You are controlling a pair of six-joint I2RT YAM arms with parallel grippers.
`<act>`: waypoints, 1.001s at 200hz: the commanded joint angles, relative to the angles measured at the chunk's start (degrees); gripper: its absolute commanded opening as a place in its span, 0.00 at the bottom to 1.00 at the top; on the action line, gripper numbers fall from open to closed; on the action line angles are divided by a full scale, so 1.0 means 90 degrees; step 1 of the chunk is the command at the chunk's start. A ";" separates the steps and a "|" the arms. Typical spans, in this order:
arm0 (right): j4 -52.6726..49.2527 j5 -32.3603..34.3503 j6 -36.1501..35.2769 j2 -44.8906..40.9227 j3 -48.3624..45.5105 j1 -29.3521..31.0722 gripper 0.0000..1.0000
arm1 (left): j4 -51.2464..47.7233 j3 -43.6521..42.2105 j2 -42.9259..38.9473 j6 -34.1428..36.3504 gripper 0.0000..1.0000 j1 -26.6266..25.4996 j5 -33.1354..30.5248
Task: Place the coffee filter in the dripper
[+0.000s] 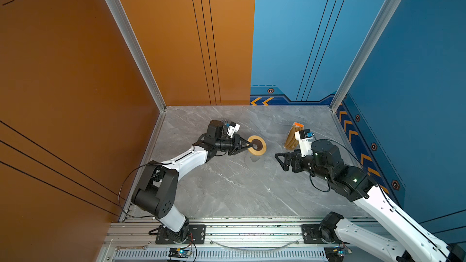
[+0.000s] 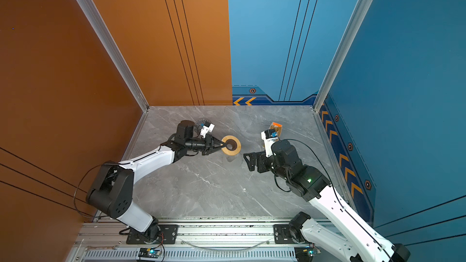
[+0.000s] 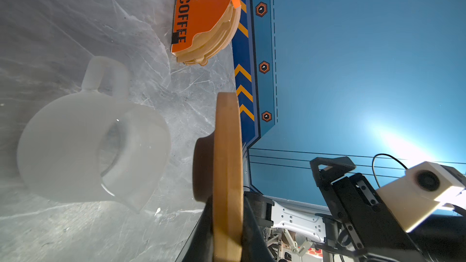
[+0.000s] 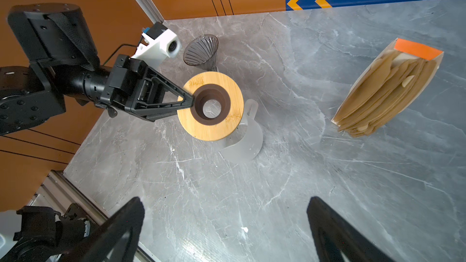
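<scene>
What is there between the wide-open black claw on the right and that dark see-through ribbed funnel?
A flat round wooden ring, pinched by the left gripper, held above a translucent white jug; the right wrist view shows both.

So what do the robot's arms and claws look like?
The left arm and right arm are white tubes with chunky black joints. The left gripper and right gripper are black, shaped like hollow triangles. A thin black cable loops beside each arm, and a small white camera sits by each wrist. A tiny green light glows on the right arm.
</scene>
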 commanded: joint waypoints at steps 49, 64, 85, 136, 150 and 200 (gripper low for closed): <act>0.0407 0.0057 0.0227 0.0030 -0.0407 0.0022 1.00 | 0.0148 0.0160 0.0336 0.0042 0.13 -0.0091 0.0231; 0.0447 0.0042 0.0246 0.0063 -0.0430 0.0055 1.00 | -0.0031 0.0194 0.0369 0.0167 0.13 -0.0058 0.0254; 0.0477 0.0057 0.0261 0.0120 -0.0432 0.0115 1.00 | -0.0221 0.0254 0.0408 0.0292 0.13 -0.0012 0.0287; 0.0392 0.0240 0.0271 0.0147 -0.0420 0.0226 0.99 | -0.0323 0.0254 0.0506 0.0376 0.14 -0.0009 0.0368; 0.0370 0.0257 0.0282 0.0138 -0.0408 0.0248 0.99 | -0.0368 0.0253 0.0518 0.0415 0.14 0.0001 0.0368; 0.0326 0.0242 0.0301 0.0196 -0.0364 0.0248 0.99 | -0.0462 0.0253 0.0597 0.0475 0.14 0.0009 0.0377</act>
